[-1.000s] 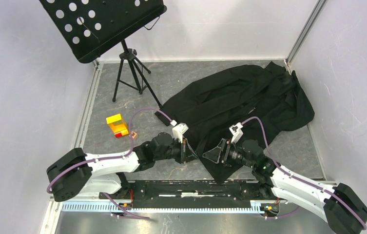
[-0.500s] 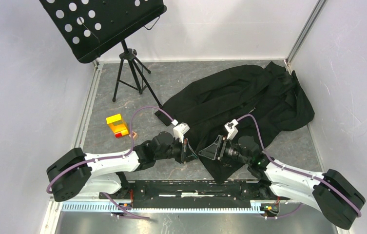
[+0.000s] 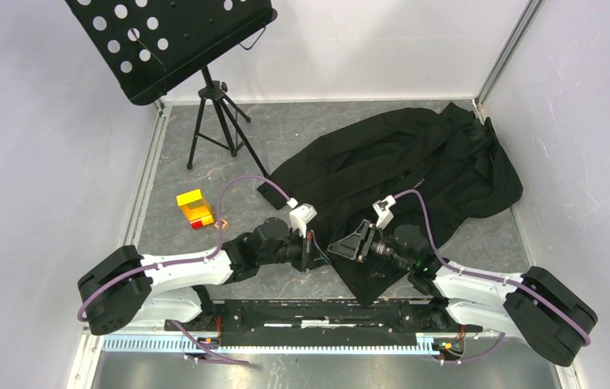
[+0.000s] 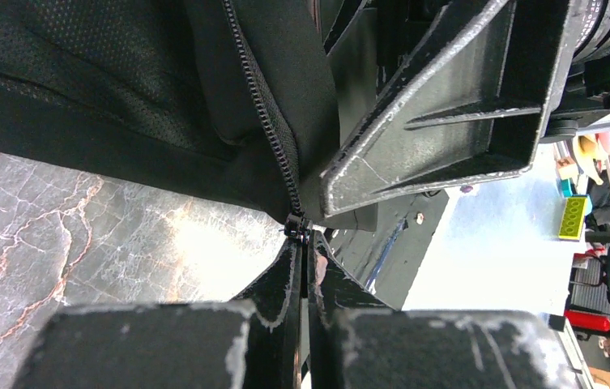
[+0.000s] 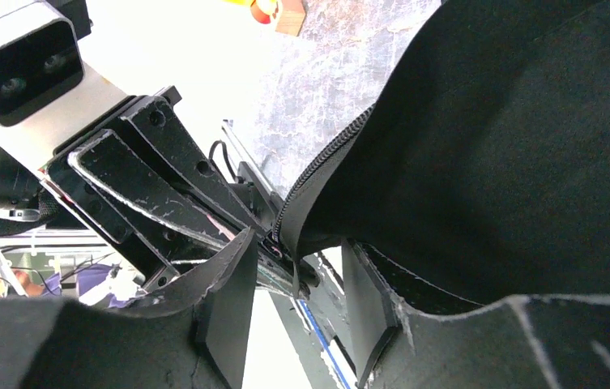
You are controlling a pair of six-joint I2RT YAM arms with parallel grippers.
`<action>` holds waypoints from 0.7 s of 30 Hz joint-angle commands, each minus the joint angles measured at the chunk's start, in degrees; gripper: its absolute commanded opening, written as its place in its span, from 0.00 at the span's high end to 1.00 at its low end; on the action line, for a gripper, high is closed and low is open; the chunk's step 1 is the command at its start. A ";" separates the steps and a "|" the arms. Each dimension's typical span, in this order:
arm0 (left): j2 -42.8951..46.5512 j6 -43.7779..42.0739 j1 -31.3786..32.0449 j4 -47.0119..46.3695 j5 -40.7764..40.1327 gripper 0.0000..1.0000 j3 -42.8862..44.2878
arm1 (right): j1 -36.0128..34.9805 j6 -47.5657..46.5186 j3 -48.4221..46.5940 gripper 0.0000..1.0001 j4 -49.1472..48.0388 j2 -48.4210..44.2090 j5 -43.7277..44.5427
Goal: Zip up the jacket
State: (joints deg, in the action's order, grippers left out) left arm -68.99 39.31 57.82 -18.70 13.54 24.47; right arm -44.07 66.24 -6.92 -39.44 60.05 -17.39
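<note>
The jacket sprawls from the tabletop's far right corner toward the middle of the near edge; its zipper runs along that line. The left fingers are pinched together on the zipper's near end; the right fingers — apart — straddle the tape just beside them.

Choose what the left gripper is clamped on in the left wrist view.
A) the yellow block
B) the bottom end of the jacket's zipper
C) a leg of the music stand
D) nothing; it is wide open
B: the left gripper is shut on the lower end of the zipper, whose teeth run up the edge of the jacket.
</note>
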 commanded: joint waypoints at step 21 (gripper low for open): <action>-0.20 -2.01 -0.05 -0.80 0.90 0.85 2.10 | 0.47 -7.03 6.55 1.00 -31.38 6.24 -0.20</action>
State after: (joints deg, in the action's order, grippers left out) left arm -69.71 38.37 57.82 -18.76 13.89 24.93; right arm -43.81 67.16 -2.61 -54.92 65.32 -17.54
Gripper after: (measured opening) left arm 0.050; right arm 0.021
